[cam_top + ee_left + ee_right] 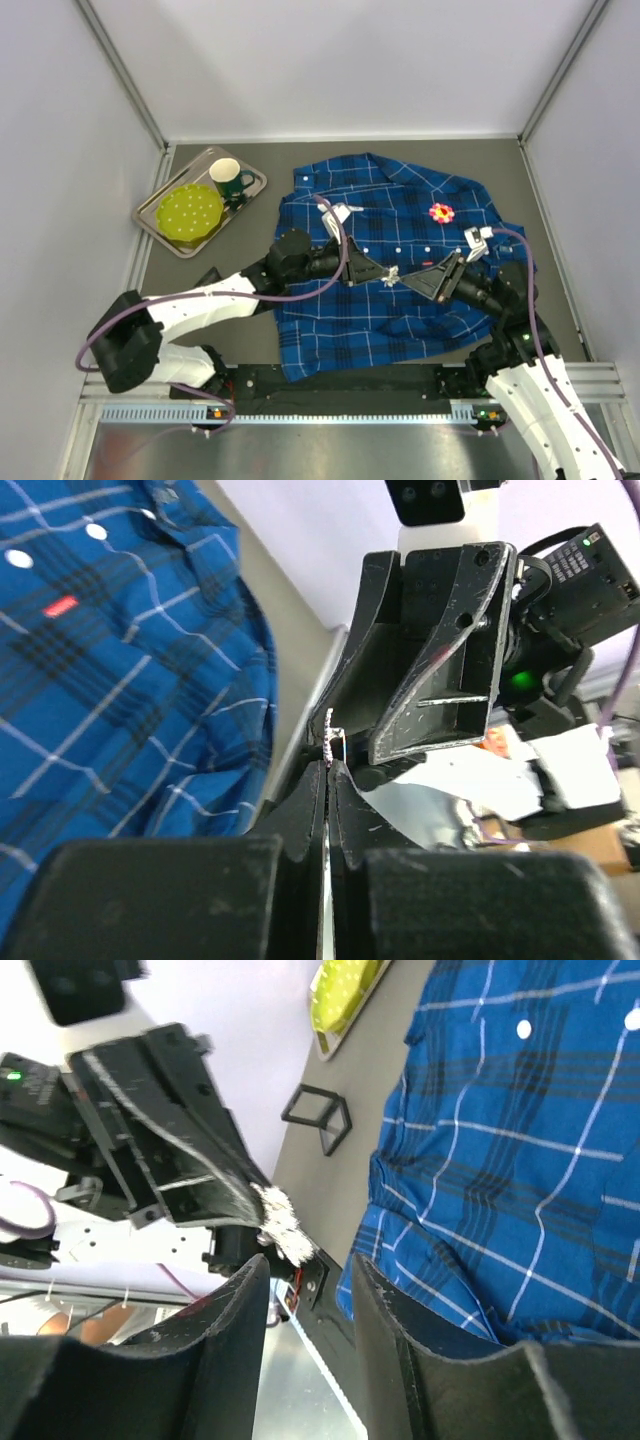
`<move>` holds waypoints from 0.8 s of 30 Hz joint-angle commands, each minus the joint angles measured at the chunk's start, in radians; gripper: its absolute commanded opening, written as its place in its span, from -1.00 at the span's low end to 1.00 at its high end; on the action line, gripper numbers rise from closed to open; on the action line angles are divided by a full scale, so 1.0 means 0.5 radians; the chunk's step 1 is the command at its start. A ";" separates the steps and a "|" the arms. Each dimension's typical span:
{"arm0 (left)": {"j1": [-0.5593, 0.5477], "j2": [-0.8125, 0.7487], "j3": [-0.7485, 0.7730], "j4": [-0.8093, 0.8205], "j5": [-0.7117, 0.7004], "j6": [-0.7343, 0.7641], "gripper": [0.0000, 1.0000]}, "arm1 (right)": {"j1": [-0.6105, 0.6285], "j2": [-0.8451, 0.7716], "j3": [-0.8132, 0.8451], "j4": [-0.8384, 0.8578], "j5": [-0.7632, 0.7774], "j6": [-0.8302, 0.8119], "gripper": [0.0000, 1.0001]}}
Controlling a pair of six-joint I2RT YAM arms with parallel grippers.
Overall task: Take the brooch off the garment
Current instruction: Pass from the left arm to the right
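Silvery brooch (392, 275), small and sparkling: pinched by one edge in the tips of the left pincer (381, 274), whose jaws are pressed together on it. It is carried above the middle of the garment (340, 330), seemingly clear of the cloth, which would keep its pin from catching. Right pincer (410, 283): jaws about half apart, holding nothing, tips just beside the brooch and facing the left tips, placed, by my reading, to steady or take the piece. Garment: blue and navy plaid shirt, spread flat, button row running left to right, reaching nearly to the right edge. Pink flower ornament (441, 212): on the shirt's chest toward the far right, well apart from both pincers. Metal tray (150, 215) with cup (228, 178) and green disc (190, 212): far left corner. Open room: bare strips along the far and left edges; walls stand close on three sides, so wide swings are ill-advised.
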 commanded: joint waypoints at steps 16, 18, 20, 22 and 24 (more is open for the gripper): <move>0.010 -0.990 0.422 -2.111 -1.584 1.126 -1.00 | 0.071 0.453 0.491 -0.274 0.356 -0.324 0.04; 0.010 -1.018 0.435 -2.179 -1.713 1.141 -1.00 | 0.068 0.588 0.558 -0.308 0.393 -0.395 0.05; 0.010 -1.018 0.468 -2.277 -1.888 1.190 -1.00 | 0.071 0.735 0.620 -0.317 0.396 -0.475 0.05; 0.010 -0.969 0.514 -2.323 -1.962 1.306 -1.00 | 0.075 0.836 0.657 -0.311 0.393 -0.527 0.06; 0.010 -0.889 0.533 -2.338 -2.069 1.398 -1.00 | 0.081 0.977 0.727 -0.314 0.414 -0.542 0.06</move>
